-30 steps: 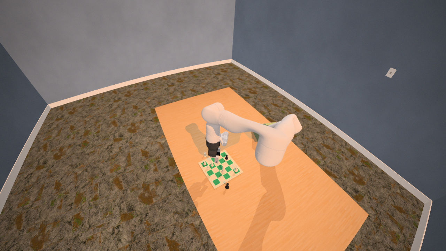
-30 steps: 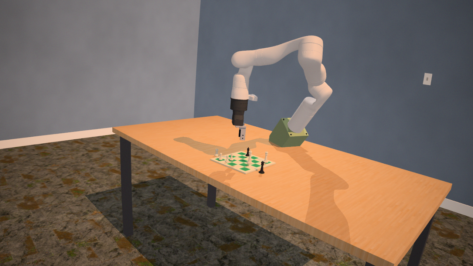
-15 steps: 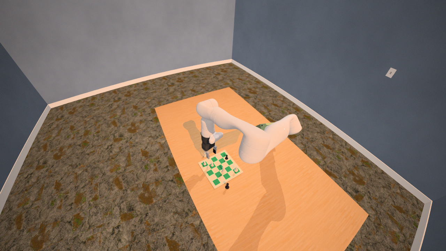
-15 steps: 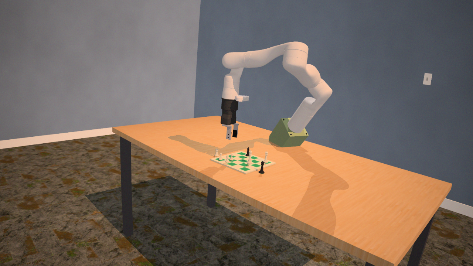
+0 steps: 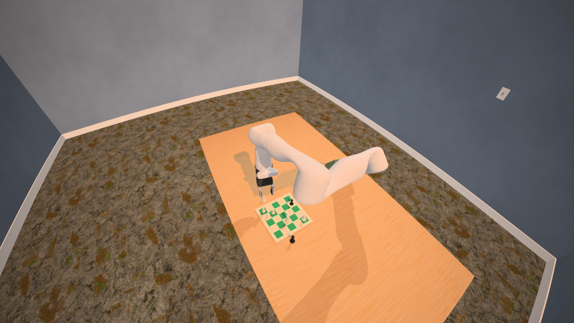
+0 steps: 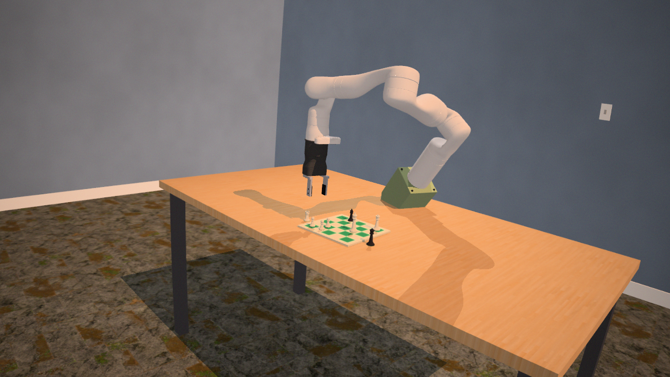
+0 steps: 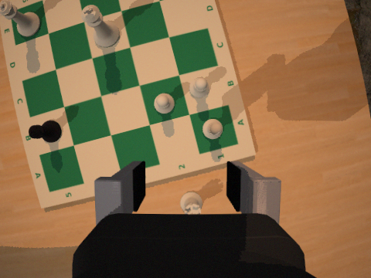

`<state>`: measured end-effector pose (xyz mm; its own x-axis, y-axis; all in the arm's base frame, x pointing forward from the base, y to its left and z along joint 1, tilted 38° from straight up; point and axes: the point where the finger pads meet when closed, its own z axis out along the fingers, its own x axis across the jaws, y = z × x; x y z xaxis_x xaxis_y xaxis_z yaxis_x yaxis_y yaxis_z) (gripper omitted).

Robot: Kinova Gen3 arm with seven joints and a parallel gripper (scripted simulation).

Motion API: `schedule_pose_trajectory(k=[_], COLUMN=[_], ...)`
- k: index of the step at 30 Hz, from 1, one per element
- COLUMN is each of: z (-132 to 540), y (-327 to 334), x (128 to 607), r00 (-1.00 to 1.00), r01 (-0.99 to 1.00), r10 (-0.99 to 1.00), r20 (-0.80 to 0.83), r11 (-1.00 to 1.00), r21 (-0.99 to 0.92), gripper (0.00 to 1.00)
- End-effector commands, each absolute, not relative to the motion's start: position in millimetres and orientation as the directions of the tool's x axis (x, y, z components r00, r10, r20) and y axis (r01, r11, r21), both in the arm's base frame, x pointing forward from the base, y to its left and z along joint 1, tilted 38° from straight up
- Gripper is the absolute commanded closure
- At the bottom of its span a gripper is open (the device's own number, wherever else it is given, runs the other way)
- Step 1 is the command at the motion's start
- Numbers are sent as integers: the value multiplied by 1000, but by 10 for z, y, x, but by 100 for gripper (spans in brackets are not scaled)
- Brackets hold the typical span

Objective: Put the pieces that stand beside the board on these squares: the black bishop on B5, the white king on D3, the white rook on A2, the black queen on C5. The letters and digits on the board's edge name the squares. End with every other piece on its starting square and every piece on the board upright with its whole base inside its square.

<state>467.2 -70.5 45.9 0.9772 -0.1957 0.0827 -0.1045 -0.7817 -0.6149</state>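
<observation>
The small green and cream board point(image 7: 129, 77) lies on the table and also shows in the top and exterior views point(image 5: 284, 217) point(image 6: 344, 229). The black bishop point(image 7: 45, 131) stands on B5. The white king point(image 7: 100, 28) stands on D3. The white rook point(image 7: 192, 204) stands on the table just off the board's 2–1 edge, also seen in the top and exterior views point(image 5: 263, 198) point(image 6: 306, 215). My gripper point(image 7: 185, 178) point(image 6: 316, 187) is open and empty, hanging above the rook, with the rook between the finger lines. The black queen point(image 6: 370, 237) point(image 5: 292, 239) stands off the opposite edge.
White pawns stand on A1 point(image 7: 212, 129), B1 point(image 7: 200, 88) and B2 point(image 7: 164, 103). A tall white piece point(image 7: 21, 18) stands on E5. The arm's green base point(image 6: 407, 189) is behind the board. The table's long edge runs near the rook's side.
</observation>
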Motion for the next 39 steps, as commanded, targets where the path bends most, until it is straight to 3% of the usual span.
schedule_pose_trajectory(k=[1, 15, 30, 31, 39], z=[347, 188, 152, 152, 152], y=[-805, -960, -993, -993, -993], x=[4655, 4689, 4695, 4695, 4695], r00=[969, 910, 892, 892, 892], r01=[-175, -376, -417, -417, -417], r10=[-246, -402, -433, -433, -433], r20=[33, -100, -128, -128, -128], r11=[-768, -700, -681, -681, -681], r21=[-616, -607, -601, -601, -601], gripper=[0, 0, 0, 27, 27])
